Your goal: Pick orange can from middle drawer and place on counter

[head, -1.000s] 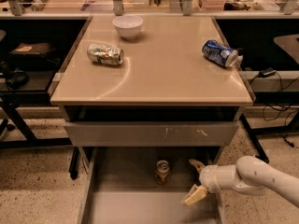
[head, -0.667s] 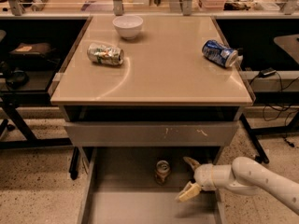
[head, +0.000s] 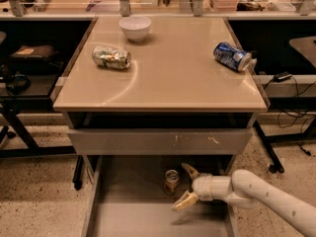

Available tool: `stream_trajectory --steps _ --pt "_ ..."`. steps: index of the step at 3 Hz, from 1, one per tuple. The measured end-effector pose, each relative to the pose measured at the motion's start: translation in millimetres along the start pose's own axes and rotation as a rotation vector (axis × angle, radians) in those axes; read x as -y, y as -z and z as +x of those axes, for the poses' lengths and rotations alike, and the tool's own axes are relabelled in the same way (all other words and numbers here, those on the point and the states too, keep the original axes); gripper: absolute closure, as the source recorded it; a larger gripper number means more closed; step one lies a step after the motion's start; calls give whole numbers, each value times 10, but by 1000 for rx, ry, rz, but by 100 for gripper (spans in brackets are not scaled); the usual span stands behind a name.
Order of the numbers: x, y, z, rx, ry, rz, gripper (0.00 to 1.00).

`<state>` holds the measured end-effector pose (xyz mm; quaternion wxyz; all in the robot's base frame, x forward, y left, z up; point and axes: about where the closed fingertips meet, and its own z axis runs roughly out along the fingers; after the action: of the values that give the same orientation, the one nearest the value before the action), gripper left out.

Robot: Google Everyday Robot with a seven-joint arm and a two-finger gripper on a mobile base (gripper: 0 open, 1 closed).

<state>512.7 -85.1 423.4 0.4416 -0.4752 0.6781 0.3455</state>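
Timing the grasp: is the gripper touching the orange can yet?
Not yet. In the camera view the open gripper sits just right of the can in the drawer, with a gap still between them.

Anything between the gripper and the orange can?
Nothing. In the camera view the open gripper sits just right of the orange can, only bare middle drawer floor between them.

The beige counter (head: 187,83) holds a white bowl (head: 135,27), a green-white can (head: 111,57) and a blue can (head: 232,56). In the grey middle drawer (head: 133,221), the cream gripper (head: 184,185) sits spread beside the silver-topped orange can (head: 171,181).
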Motion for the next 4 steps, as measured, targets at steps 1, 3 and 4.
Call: stream_trajectory --steps 1,3,4 --pt "-13 -190 -15 28 24 8 0" --pt "-15 -200 -16 29 25 8 43" --pt "-15 -200 -16 29 25 8 66"
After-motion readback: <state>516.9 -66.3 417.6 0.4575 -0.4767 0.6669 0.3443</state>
